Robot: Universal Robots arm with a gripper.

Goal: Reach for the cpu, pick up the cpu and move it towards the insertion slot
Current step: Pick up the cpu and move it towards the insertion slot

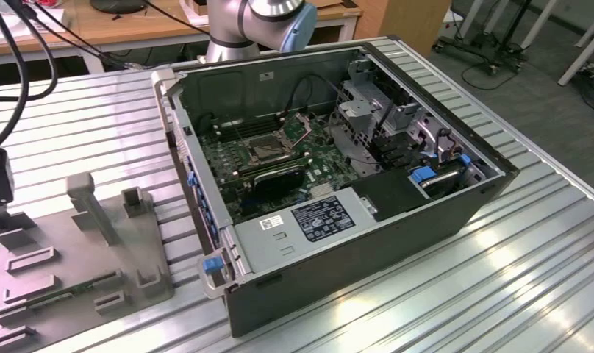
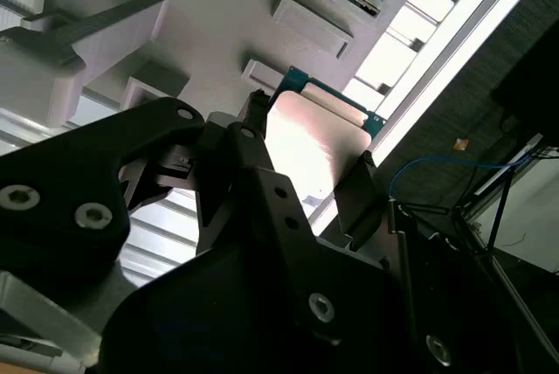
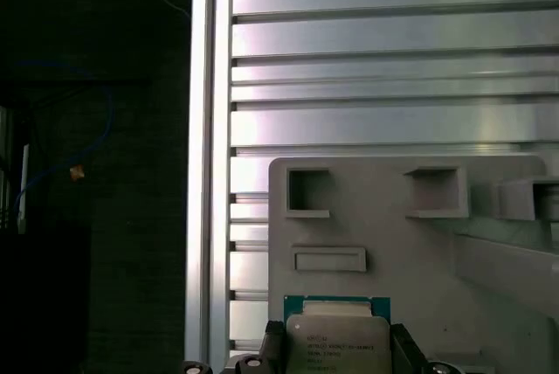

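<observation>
Your gripper point(image 2: 310, 135) is clamped on the cpu point(image 2: 320, 145), fingers on two opposite edges, over the grey fixture point(image 3: 384, 230). The insertion slot point(image 1: 262, 151) sits well apart, inside the open case point(image 1: 376, 243).

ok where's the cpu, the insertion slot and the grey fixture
cpu point(image 3: 338, 346), first wrist view, its metal top
insertion slot point(image 1: 264, 151), exterior view, dark socket centre
grey fixture point(image 1: 79, 262), exterior view, bare base

A robotics lab, plainly: a robot arm point(image 1: 267, 22) rose at the far edge of a ribbed metal table point(image 1: 473, 279). An opened computer case point(image 1: 376, 250) lay on it beside a grey plastic fixture point(image 1: 71, 272). Behind stood a wooden desk point(image 1: 111, 29) strung with cables point(image 1: 23, 44), and wheeled stands point(image 1: 473, 51).
</observation>
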